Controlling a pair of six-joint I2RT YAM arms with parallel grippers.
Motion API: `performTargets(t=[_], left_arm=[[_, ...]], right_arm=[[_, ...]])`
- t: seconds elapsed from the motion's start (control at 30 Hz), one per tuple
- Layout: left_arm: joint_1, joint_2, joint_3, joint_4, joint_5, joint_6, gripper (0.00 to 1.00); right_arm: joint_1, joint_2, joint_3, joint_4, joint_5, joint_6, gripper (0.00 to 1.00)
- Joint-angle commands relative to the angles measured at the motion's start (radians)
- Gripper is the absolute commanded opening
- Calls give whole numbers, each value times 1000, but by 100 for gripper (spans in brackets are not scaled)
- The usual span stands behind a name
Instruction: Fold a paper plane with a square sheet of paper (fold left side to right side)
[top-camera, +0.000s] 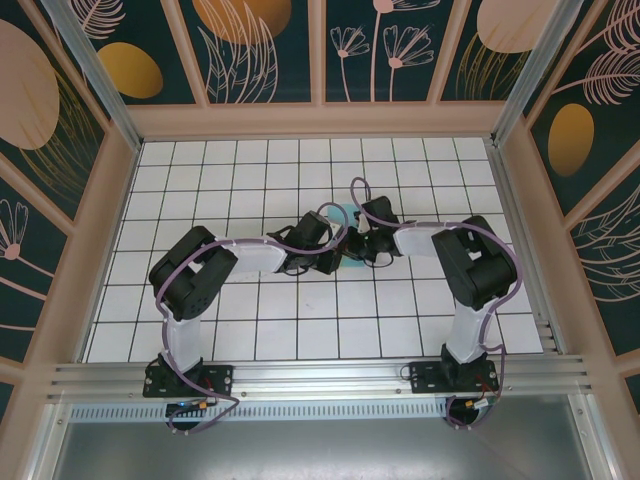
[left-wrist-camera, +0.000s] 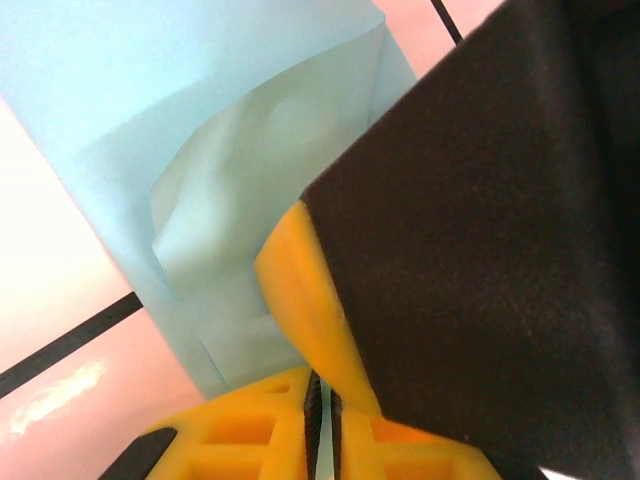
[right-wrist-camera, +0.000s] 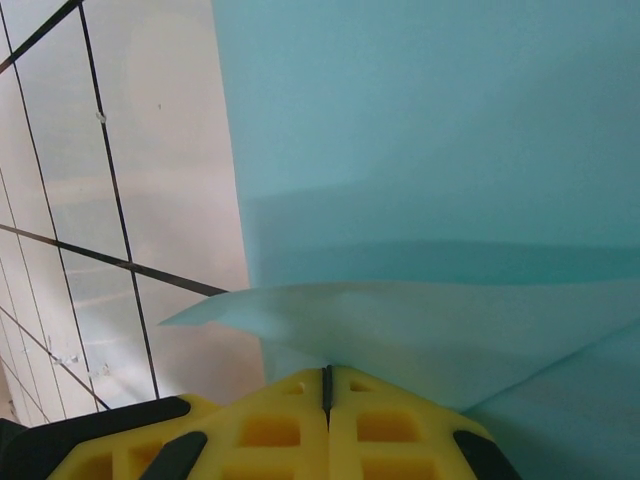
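The square sheet of paper (top-camera: 341, 213) is light turquoise and lies at mid-table between both wrists, mostly hidden under them. In the left wrist view the paper (left-wrist-camera: 200, 120) has a raised, bulging flap. My left gripper (left-wrist-camera: 322, 398) has its jaws a thin slit apart with turquoise paper in the slit. The right gripper's yellow finger (left-wrist-camera: 300, 290) and black body cross just in front of it. In the right wrist view a lifted flap of the paper (right-wrist-camera: 420, 330) runs into the tips of my right gripper (right-wrist-camera: 327, 376), which is shut on it.
White tiles with black grid lines (top-camera: 250, 330) cover the table all round the paper. Patterned walls (top-camera: 90, 250) and metal rails box it in on the left, right and far sides. The two grippers almost touch each other over the paper.
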Motion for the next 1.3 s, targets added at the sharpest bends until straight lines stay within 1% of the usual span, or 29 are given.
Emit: performTargets(t=[0.0, 0.57, 0.87, 1.1, 1.27], left_arm=[[-8, 45, -44, -124, -11, -3, 15], [-8, 45, -43, -126, -7, 1, 14], [-8, -3, -71, -127, 39, 17, 17], [-8, -42, -157, -127, 76, 25, 18], [-8, -75, -201, -120, 69, 18, 18]], right_arm=[[-48, 5, 21, -41, 89, -50, 1], [-165, 26, 52, -90, 98, -118, 2], [-164, 42, 40, -81, 70, -110, 2], [-162, 50, 47, -88, 71, -110, 2], [-158, 51, 50, -88, 69, -110, 2]])
